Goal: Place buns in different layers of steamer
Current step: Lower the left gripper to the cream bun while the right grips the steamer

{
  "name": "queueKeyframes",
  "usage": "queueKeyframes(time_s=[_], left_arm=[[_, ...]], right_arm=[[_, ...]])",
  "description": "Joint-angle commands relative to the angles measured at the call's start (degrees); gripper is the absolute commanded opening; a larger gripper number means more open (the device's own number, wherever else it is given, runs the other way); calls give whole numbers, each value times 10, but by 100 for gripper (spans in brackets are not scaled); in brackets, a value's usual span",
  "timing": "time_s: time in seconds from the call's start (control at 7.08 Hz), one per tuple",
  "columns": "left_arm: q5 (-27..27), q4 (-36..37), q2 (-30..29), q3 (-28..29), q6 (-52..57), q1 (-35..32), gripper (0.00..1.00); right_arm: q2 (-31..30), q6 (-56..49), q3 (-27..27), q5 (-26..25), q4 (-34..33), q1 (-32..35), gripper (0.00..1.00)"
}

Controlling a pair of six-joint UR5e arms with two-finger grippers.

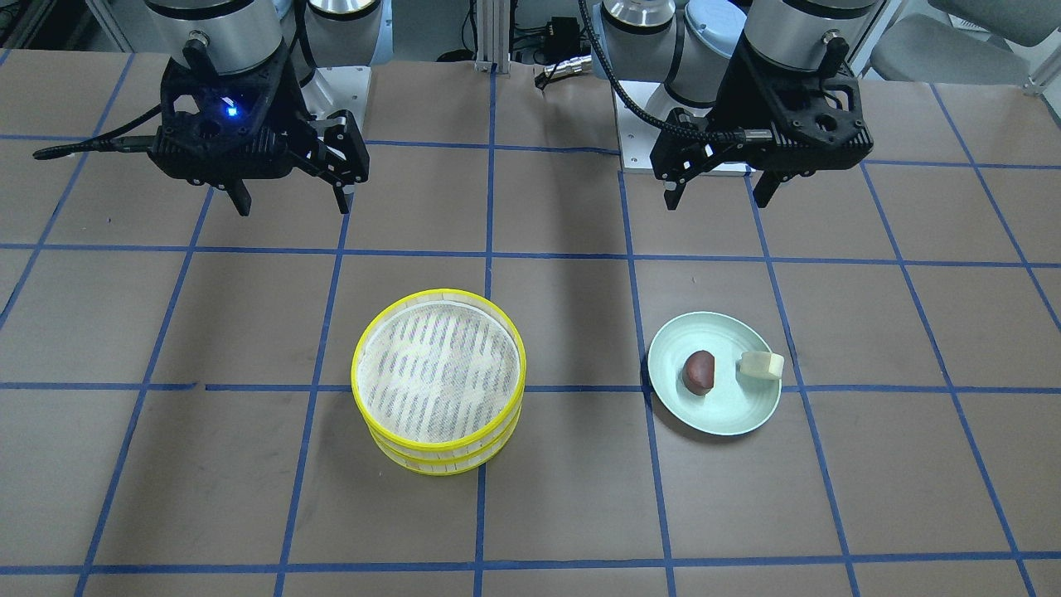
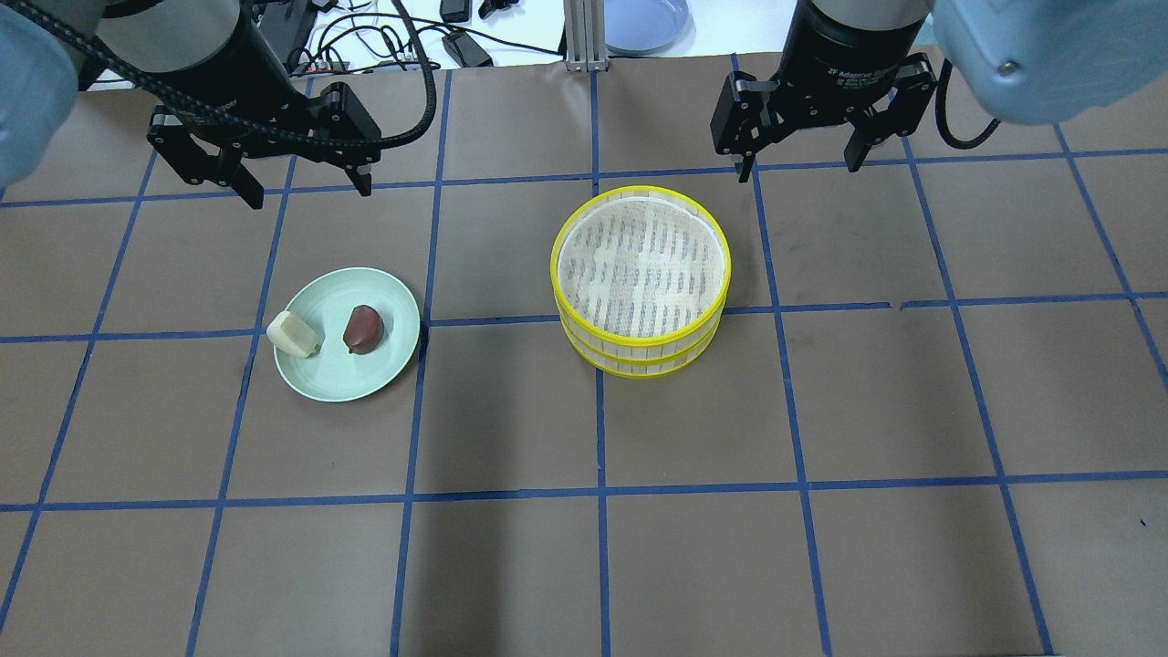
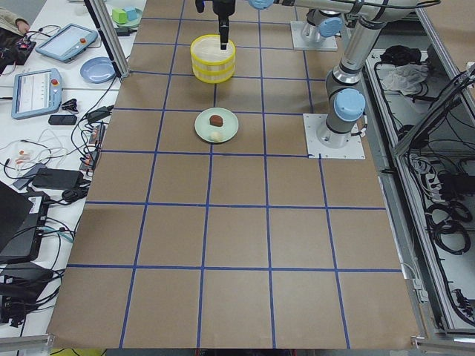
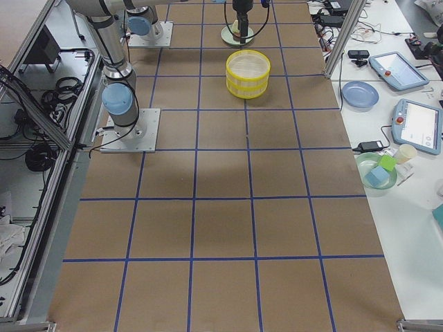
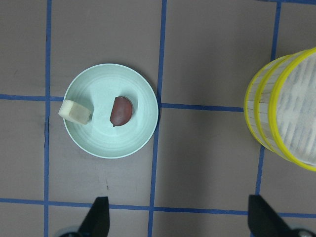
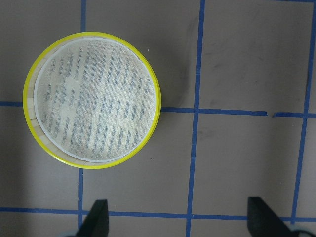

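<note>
The two steamer trays (image 2: 641,278) stand stacked near the table's middle, yellow-rimmed, the top one empty; they also show in the front view (image 1: 439,380) and the right wrist view (image 6: 92,119). The reddish-brown bun (image 2: 363,328) and the cream-white bun (image 2: 292,334) lie on a mint-green plate (image 2: 342,379), also seen in the left wrist view: white bun, brown bun. My left gripper (image 2: 301,187) hangs open and empty above and behind the plate. My right gripper (image 2: 801,164) hangs open and empty behind the steamer.
The brown table top (image 2: 584,511) carries a blue tape grid. A blue dish (image 2: 646,20) and cables lie beyond the far edge. Tablets, a blue plate (image 4: 360,93) and a bowl with blocks (image 4: 377,171) sit on the side bench.
</note>
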Motion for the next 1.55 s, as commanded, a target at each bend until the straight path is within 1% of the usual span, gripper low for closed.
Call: queueKeyframes(time_s=[0.0, 0.14, 0.28, 0.42, 0.57, 0.71, 0.85, 1.13, 1.27, 1.41], left_arm=[[-4, -2, -1, -5, 0, -1, 100], [1, 0, -1, -9, 30, 9, 100], [3, 4, -5, -23, 93, 25, 100], [-1, 11, -11, -48, 124, 87, 100], [-6, 63, -30, -78, 176, 139, 100], [2, 109, -50, -107, 220, 153, 100], [4, 115, -72, -124, 231, 172, 100], [-2, 131, -140, -135, 241, 201, 100], [-2, 159, -182, -137, 241, 201, 100], [-2, 182, -216, -138, 241, 201, 100]], right_arm=[[0, 0, 2, 0, 0, 0, 100], [0, 0, 7, 0, 0, 0, 100], [0, 1, 12, 3, -2, 1, 100], [2, 2, 27, 10, -6, 3, 100], [10, 2, 63, 9, -52, 4, 100], [32, 7, 107, 10, -112, 4, 100], [68, 17, 131, 10, -169, 4, 100], [139, 18, 135, 9, -208, 4, 99], [161, 18, 135, 8, -220, 4, 95], [163, 18, 136, 7, -220, 5, 69]])
